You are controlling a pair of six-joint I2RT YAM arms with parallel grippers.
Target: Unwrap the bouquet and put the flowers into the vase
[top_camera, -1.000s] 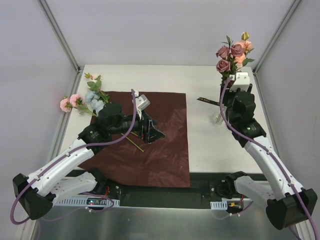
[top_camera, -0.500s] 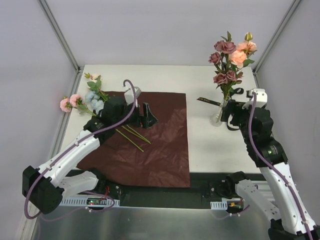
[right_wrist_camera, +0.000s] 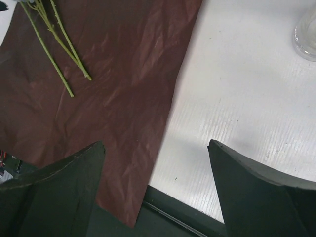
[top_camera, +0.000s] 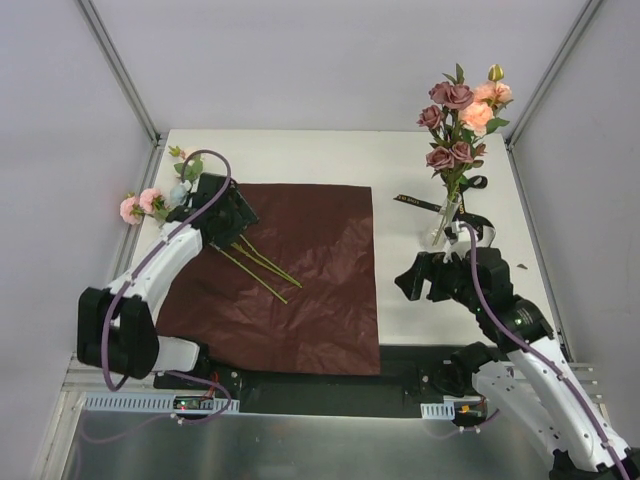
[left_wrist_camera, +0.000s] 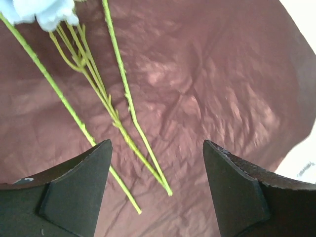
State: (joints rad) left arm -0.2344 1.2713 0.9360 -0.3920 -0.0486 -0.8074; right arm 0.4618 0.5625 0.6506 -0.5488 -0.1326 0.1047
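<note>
1. Top external view: dark red wrapping paper [top_camera: 300, 290] spread open and flat on the white table [top_camera: 330, 155], left of centre.
2. Far right of the table: the vase [top_camera: 441, 228], upright, with mauve and peach flowers [top_camera: 458, 115] standing tall in it, stems down through the narrow neck.
3. Just left of the vase, flat on the table: a black ribbon [top_camera: 414, 202].
4. At the paper's far left corner: more flowers lying down, pink blooms [top_camera: 140, 203] off the paper on the table, long green stems [top_camera: 258, 268] slanting across the paper.
5. Over those stems near the blooms: the left gripper [top_camera: 232, 222].
6. Left wrist view: fingers [left_wrist_camera: 74, 192] spread wide, nothing between them; below, the stems on the crinkled paper and a pale blue blossom [left_wrist_camera: 44, 12] at the upper left, untouched.
7. On the near side of the vase, between it and the paper's right edge: the right gripper [top_camera: 415, 280], low over bare table.
8. Right wrist view: fingers [right_wrist_camera: 54, 192] wide apart and empty; beneath, the paper's edge and white table, with the vase's glass base at the upper right corner.
</note>
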